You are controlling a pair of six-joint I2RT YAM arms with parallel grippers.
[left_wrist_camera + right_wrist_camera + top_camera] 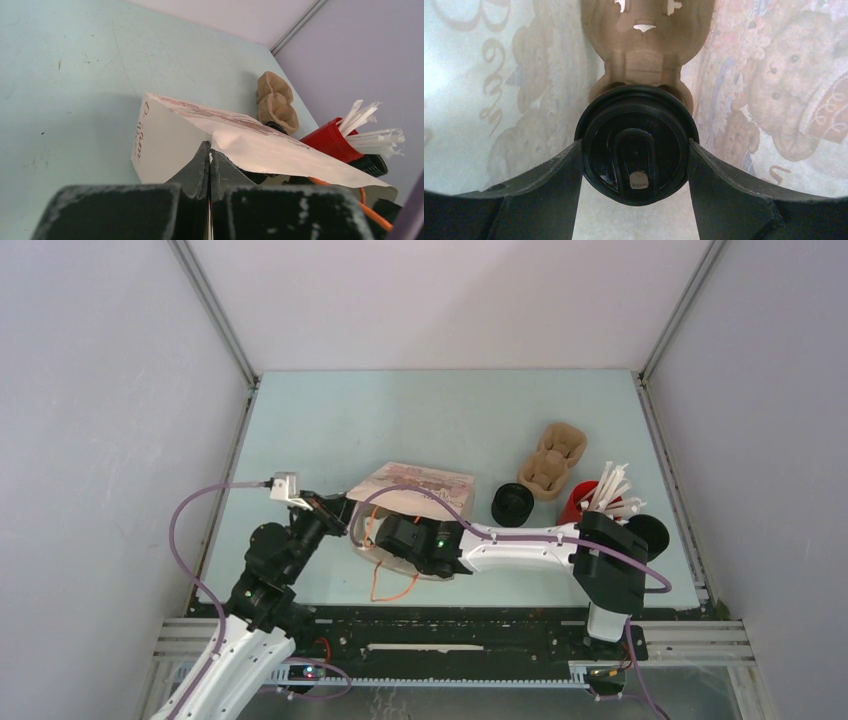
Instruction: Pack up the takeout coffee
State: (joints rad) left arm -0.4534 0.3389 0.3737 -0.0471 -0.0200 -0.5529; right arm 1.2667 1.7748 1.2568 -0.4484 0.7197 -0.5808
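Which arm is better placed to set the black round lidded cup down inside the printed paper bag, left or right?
Right: the right end effector grips the black round lidded cup inside the printed paper bag; the left end effector is shut on the bag's edge, holding it open.

The takeout coffee (636, 145), round, all black, lidded; lies inside the printed paper bag (774, 75).

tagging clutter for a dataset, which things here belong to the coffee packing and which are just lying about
Job: takeout coffee, paper bag, pulp carrier inside it.
Lying about: red cup of sticks, second pulp carrier, black cup on table.
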